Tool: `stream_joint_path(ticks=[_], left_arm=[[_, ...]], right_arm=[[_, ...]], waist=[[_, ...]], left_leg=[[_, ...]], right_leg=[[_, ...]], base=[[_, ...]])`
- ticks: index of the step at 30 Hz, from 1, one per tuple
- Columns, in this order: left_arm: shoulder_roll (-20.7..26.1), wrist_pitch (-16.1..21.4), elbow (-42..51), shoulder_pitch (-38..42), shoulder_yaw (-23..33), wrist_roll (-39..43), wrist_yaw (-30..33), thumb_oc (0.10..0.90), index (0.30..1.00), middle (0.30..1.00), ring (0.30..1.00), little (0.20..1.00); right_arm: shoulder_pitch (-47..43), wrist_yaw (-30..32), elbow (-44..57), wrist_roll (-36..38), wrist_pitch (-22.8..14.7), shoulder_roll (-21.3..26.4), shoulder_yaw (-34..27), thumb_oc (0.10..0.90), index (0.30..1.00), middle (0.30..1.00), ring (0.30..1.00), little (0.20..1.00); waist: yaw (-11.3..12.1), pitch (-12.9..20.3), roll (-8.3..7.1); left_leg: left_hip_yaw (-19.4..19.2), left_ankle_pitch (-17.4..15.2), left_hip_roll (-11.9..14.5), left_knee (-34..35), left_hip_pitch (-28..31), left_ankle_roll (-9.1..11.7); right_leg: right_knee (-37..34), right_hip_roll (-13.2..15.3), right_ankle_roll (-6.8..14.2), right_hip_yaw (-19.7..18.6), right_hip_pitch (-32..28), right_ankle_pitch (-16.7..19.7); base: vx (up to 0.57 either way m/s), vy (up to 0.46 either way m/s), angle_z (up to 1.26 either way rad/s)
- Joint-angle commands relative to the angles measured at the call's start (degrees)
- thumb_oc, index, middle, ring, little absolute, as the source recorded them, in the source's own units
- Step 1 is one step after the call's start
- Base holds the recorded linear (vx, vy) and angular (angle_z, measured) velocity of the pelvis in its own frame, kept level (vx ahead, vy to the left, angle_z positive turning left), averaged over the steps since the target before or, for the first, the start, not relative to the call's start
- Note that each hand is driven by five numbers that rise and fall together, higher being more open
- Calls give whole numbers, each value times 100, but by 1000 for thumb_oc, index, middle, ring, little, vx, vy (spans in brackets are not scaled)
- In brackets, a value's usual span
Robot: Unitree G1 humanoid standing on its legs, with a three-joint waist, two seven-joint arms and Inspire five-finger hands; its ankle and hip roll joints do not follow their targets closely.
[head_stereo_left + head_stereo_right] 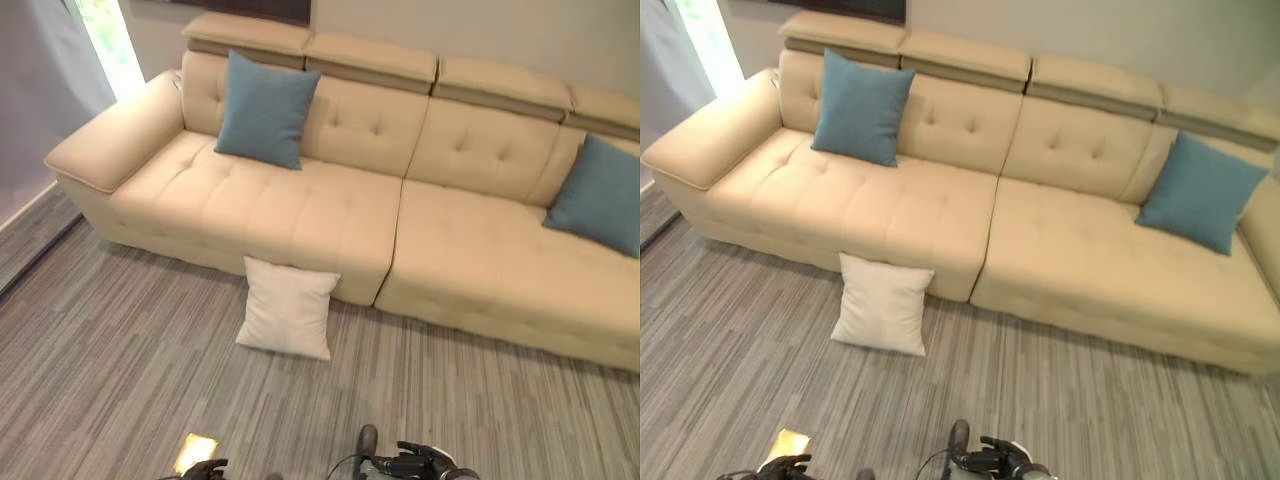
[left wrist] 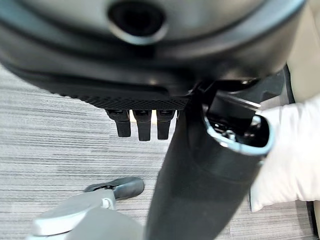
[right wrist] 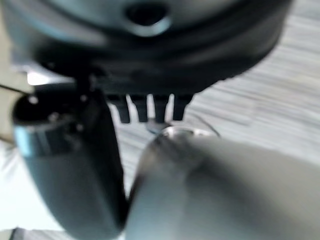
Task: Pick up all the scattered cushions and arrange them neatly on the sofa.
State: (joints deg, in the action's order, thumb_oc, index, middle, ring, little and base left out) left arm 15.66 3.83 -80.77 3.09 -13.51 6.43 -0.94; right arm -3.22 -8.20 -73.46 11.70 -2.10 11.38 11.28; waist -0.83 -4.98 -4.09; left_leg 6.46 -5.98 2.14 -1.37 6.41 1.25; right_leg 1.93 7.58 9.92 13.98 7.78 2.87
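A white cushion (image 1: 288, 307) stands on the grey floor, leaning against the front of the beige sofa (image 1: 330, 215). It also shows past my left hand as the white cushion (image 2: 292, 155). One blue cushion (image 1: 265, 108) leans on the sofa's back at the left. A second blue cushion (image 1: 1200, 190) rests at the sofa's right end. My left hand (image 1: 205, 468) and right hand (image 1: 415, 462) hang low at the near edge, well short of the white cushion. Both are open, the left fingers (image 2: 143, 125) and right fingers (image 3: 150, 109) straight and holding nothing.
Striped grey floor (image 1: 130, 370) stretches between me and the sofa. A bright window (image 1: 105, 40) with a pale curtain (image 1: 40, 90) is at the far left. A small yellow patch (image 1: 196, 450) lies on the floor by my left hand.
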Motion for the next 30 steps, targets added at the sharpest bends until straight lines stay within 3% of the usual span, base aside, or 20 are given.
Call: stream_joint_path(ticks=[1, 5, 6, 7, 9, 10, 11, 12, 13, 18, 19, 20, 21, 22, 23, 25, 30], left_arm=[[-220, 83, -229, 201, -70, -278, -193, 800, 900, 900, 900, 900], [-266, 48, -289, 89, 54, -184, -244, 800, 900, 900, 900, 900], [-265, 60, -259, 85, 95, -77, -230, 800, 900, 900, 900, 900], [-265, 59, -257, 84, 95, -77, -231, 800, 900, 900, 900, 900], [-242, 47, -147, 134, 126, 45, -161, 800, 900, 900, 900, 900], [-234, 52, -88, 196, 100, 71, -133, 800, 900, 900, 900, 900], [-230, 52, -88, 200, 100, 71, -133, 800, 900, 900, 900, 900], [-247, 59, -40, 237, 82, 106, -124, 800, 900, 900, 900, 900], [-260, 93, 24, 234, 48, 62, -77, 800, 900, 900, 900, 900], [-257, 92, 25, 235, 47, 62, -77, 800, 900, 900, 900, 900], [-251, 127, 49, 262, 5, 26, -14, 800, 900, 900, 900, 900], [-243, 129, 34, 275, -30, 36, 2, 800, 900, 900, 900, 900], [-123, 110, -44, 333, -183, -25, 39, 800, 900, 900, 900, 900], [-125, 103, -125, 298, -152, -87, 2, 800, 900, 900, 900, 900], [-95, 56, -222, 265, -198, -324, 31, 800, 900, 900, 900, 900], [-82, 27, -279, 264, -245, -491, 16, 800, 900, 900, 900, 900], [38, 67, -256, 322, -353, -658, 35, 800, 900, 900, 900, 900]], right_arm=[[267, 66, -235, -229, 161, 512, 125, 800, 900, 900, 900, 900], [318, 32, -291, -247, 170, 572, 135, 800, 900, 900, 900, 900], [269, 39, -255, -111, 114, 610, 145, 800, 900, 900, 900, 900], [268, 40, -256, -110, 113, 610, 146, 800, 900, 900, 900, 900], [187, 90, -242, -21, 93, 629, 196, 800, 900, 900, 900, 900], [125, 117, -276, 26, 98, 655, 215, 800, 900, 900, 900, 900], [121, 117, -278, 26, 97, 651, 214, 800, 900, 900, 900, 900], [90, 140, -298, 37, 88, 656, 235, 800, 900, 900, 900, 900], [76, 184, -292, 26, 56, 659, 262, 800, 900, 900, 900, 900], [75, 185, -293, 25, 55, 656, 260, 800, 900, 900, 900, 900], [35, 209, -215, -75, 23, 608, 375, 800, 900, 900, 900, 900], [24, 221, -193, -144, 12, 582, 452, 800, 900, 900, 900, 900], [-4, 245, -67, -255, -60, 603, 522, 800, 900, 900, 900, 900], [-5, 251, -73, -328, -58, 640, 493, 800, 900, 900, 900, 900], [-37, 293, -104, -386, -66, 625, 407, 800, 900, 900, 900, 900], [-39, 312, -85, -397, -40, 605, 370, 800, 900, 900, 900, 900], [-85, 259, 17, -394, 19, 466, 357, 800, 900, 900, 900, 900]], waist=[[-122, -220, 238], [-37, -58, 317], [17, -33, 284], [15, -33, 292], [154, -136, 106], [271, -225, 39], [261, -213, 24], [292, -234, -3], [397, -272, -42], [399, -271, -65], [512, -323, -44], [576, -359, 3], [850, -555, 58], [822, -487, 95], [801, -464, 119], [787, -444, 69], [711, -276, -129]], left_leg=[[142, -520, -548, -94, 788, -87], [196, -393, -417, -488, 761, 103], [-86, 103, -268, -1368, 375, 443], [-85, 77, -260, -1412, 353, 445], [-696, 295, -63, -2670, -281, 533], [-1200, 265, 284, -3115, -606, 426], [-1193, 282, 268, -3111, -630, 422], [-1436, 194, 485, -2946, -707, 324], [-1587, -140, 682, -2313, -818, 208], [-1599, -108, 653, -2263, -797, 199], [-1348, -13, 833, -1469, -996, 283], [-1058, 371, 932, -933, -1068, 398], [315, 1364, 1278, 281, -1547, 734], [357, 1339, 1355, 501, -1419, 769], [194, 1403, 1316, 372, -1417, 867], [85, 1303, 1240, 259, -1402, 854], [-244, 773, 806, -161, -1363, 524]], right_leg=[[-148, -304, -97, -172, 298, 384], [-54, -405, -246, 11, 69, 263], [-150, -410, -356, 197, -262, 121], [-153, -419, -358, 200, -261, 123], [-240, -367, -519, 309, -621, -73], [-342, -405, -631, 418, -931, -247], [-339, -389, -629, 426, -910, -244], [-385, -378, -628, 523, -1038, -338], [-453, -341, -549, 598, -1229, -433], [-452, -315, -544, 594, -1225, -430], [-453, -300, -482, 573, -1333, -555], [-433, -344, -486, 533, -1392, -649], [-317, -467, -469, 160, -1720, -992], [-297, -492, -431, 78, -1759, -1055], [-278, -357, -312, 66, -1820, -1017], [-286, -226, -245, 32, -1825, -952], [12, 354, 45, -271, -1532, -620]], base=[[370, -78, 58], [287, -84, 47], [222, -77, 44], [213, -85, 50], [150, -125, 32], [133, -122, 34], [157, -62, 35], [205, 60, 26], [209, 61, 27], [55, 38, 33], [208, 216, 1], [510, 548, 18], [474, 538, 29], [562, 705, -13], [261, 375, -69], [173, 310, -83], [147, 340, -63]])
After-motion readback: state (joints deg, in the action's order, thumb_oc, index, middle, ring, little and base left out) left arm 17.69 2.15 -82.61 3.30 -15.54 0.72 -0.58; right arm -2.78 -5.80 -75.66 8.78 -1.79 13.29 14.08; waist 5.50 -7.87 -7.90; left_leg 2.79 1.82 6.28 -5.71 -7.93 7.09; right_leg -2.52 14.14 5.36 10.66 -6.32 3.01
